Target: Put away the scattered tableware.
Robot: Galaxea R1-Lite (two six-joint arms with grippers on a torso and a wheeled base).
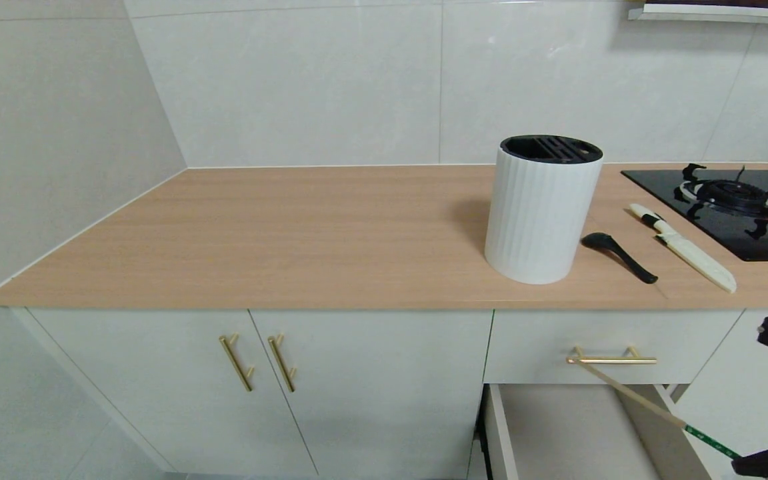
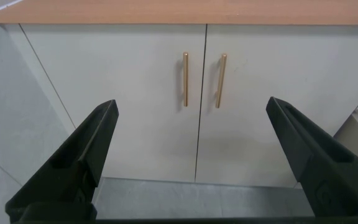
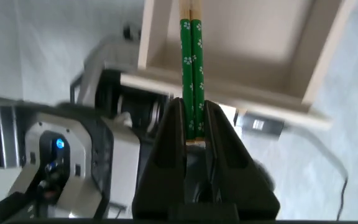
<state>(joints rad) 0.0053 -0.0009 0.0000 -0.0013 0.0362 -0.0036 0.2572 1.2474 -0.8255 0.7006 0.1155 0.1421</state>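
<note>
My right gripper (image 1: 743, 459) is low at the right, in front of the cabinets, shut on a pair of wooden chopsticks (image 1: 631, 395) with green ends. In the right wrist view the chopsticks (image 3: 190, 50) stick out of the shut gripper (image 3: 193, 111) over the open drawer (image 3: 328, 50). A black spoon (image 1: 617, 255) and a white knife (image 1: 685, 249) lie on the counter, to the right of a white ribbed utensil holder (image 1: 543, 213). My left gripper (image 2: 191, 109) is open and holds nothing, facing the cabinet doors below the counter.
The drawer (image 1: 499, 433) under the counter's right part stands pulled out. A black gas stove (image 1: 731, 200) occupies the counter's far right. Two cabinet doors with gold handles (image 1: 259, 362) are at the lower left. The wooden counter (image 1: 277, 233) has free room left of the holder.
</note>
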